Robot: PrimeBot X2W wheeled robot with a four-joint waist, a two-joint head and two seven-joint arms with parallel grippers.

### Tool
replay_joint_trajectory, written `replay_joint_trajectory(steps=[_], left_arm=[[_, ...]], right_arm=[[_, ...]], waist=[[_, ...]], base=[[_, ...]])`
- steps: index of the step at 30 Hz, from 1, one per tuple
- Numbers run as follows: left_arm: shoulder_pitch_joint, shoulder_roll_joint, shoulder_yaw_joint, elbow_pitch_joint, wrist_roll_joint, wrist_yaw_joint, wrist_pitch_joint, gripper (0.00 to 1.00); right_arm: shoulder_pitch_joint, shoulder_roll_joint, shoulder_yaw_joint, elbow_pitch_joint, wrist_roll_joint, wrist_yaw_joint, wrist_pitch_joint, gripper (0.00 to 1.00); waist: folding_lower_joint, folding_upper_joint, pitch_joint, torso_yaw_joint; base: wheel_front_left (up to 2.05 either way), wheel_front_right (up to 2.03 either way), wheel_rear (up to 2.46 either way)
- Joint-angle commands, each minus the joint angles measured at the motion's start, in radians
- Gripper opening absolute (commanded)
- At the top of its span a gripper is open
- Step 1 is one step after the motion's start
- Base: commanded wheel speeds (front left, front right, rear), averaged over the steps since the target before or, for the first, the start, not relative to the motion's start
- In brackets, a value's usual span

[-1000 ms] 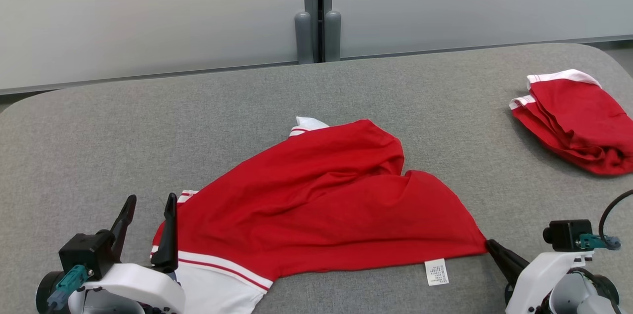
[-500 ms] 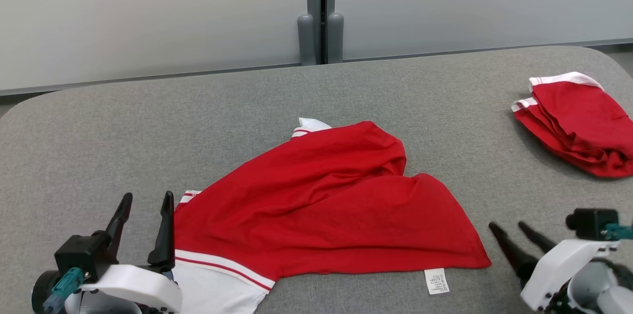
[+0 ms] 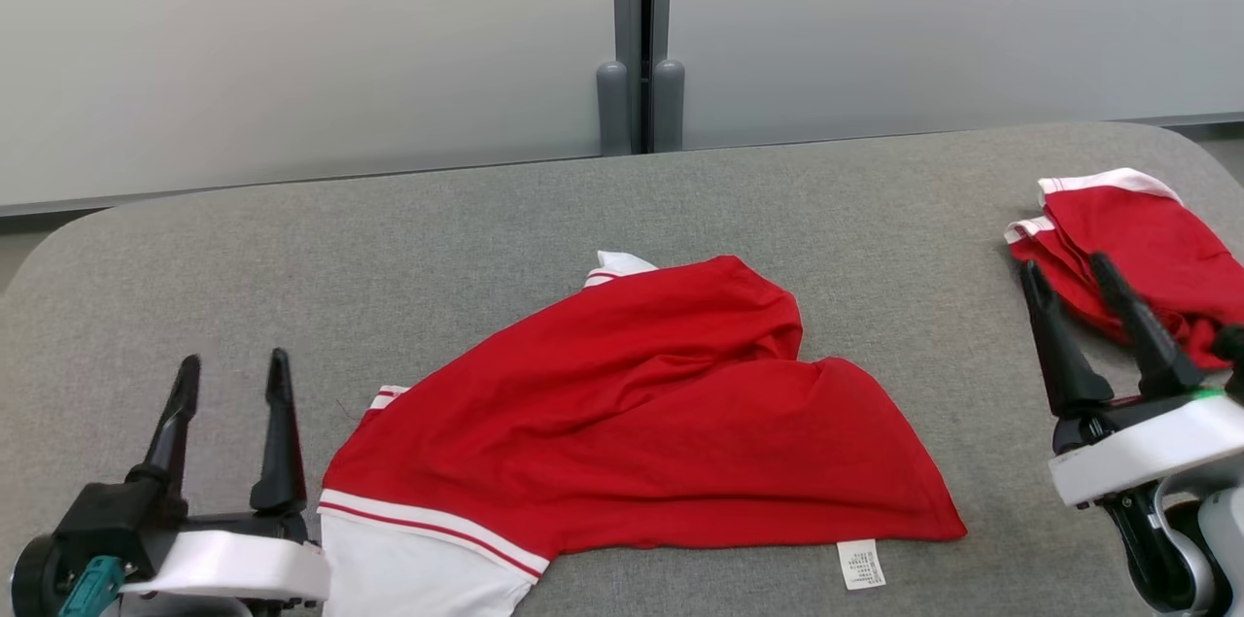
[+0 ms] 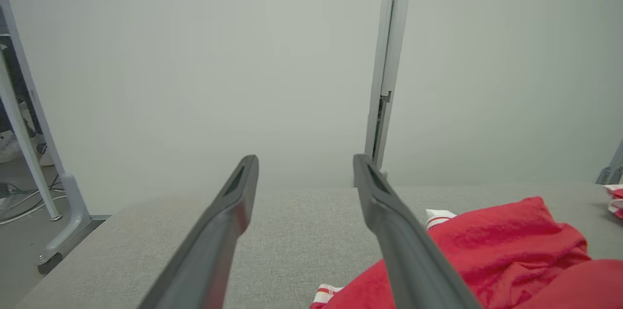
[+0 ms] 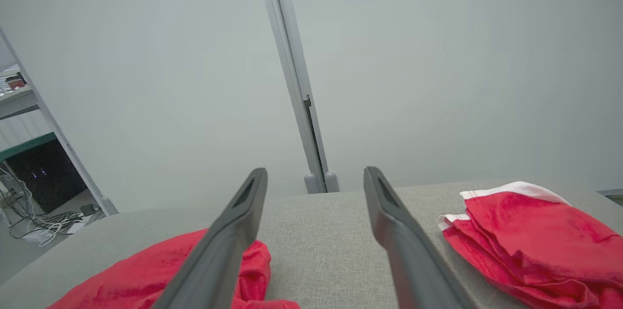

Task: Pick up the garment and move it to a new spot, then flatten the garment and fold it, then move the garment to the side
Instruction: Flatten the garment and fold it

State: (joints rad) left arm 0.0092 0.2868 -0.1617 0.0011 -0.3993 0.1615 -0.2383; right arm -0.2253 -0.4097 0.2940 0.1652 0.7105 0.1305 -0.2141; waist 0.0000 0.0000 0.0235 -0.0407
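The left gripper (image 3: 234, 358) stands with its two dark fingers spread and nothing between them, tips pointing away from the robot, just beside the left edge of the red garment (image 3: 632, 403) but not touching it. In the left wrist view the left gripper (image 4: 305, 158) frames bare grey table (image 4: 292, 231), with the garment (image 4: 486, 245) off to its right.

The garment lies rumpled at the front middle of the table (image 3: 389, 238). It is mostly red and spread in a rough triangle, with a deep fold across its far right part. A white panel edged with a red stripe shows at its near left corner, small striped white cuffs peek out at the left and far edges, and a white care label (image 3: 860, 564) sticks out from its near hem.

The right gripper (image 3: 1063, 261) is also released and empty, fingers raised and tilted up over the table's right side, well apart from the garment. Its white wrist sits at the lower right. Past its fingertips lies a second, folded red garment (image 3: 1147, 238) with white trim, also seen in the right wrist view (image 5: 525, 236).
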Motion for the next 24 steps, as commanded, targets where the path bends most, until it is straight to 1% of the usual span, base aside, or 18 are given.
replay_joint_trajectory(steps=[1,7,10,15,24], left_arm=[[0.012,-0.005,0.015,0.000,-0.008,0.018,-0.005,1.00],[0.038,-0.006,0.019,0.008,-0.010,0.025,-0.010,1.00],[0.049,-0.013,0.007,0.022,0.006,0.029,-0.014,1.00],[0.055,-0.041,-0.006,0.034,0.023,0.040,-0.020,1.00],[0.059,-0.061,-0.009,0.049,0.038,0.033,-0.026,1.00]], right_arm=[[0.005,0.012,-0.017,-0.018,-0.058,0.001,-0.027,1.00],[0.053,0.046,-0.051,-0.027,-0.145,0.000,-0.046,1.00],[0.079,0.070,-0.049,-0.030,-0.150,0.000,-0.052,1.00],[0.107,0.089,-0.049,-0.008,-0.166,0.000,-0.053,1.00],[0.112,0.091,-0.040,0.008,-0.188,0.000,-0.053,1.00]], waist=[[0.0000,0.0000,-0.005,0.002],[0.0000,0.0000,-0.016,0.006],[0.0000,0.0000,-0.021,0.005],[0.0000,0.0000,-0.028,0.007],[0.0000,0.0000,-0.031,0.009]], base=[[0.00,0.00,0.00],[0.00,0.00,0.00],[0.00,0.00,0.00],[0.00,0.00,0.00],[0.00,0.00,0.00]])
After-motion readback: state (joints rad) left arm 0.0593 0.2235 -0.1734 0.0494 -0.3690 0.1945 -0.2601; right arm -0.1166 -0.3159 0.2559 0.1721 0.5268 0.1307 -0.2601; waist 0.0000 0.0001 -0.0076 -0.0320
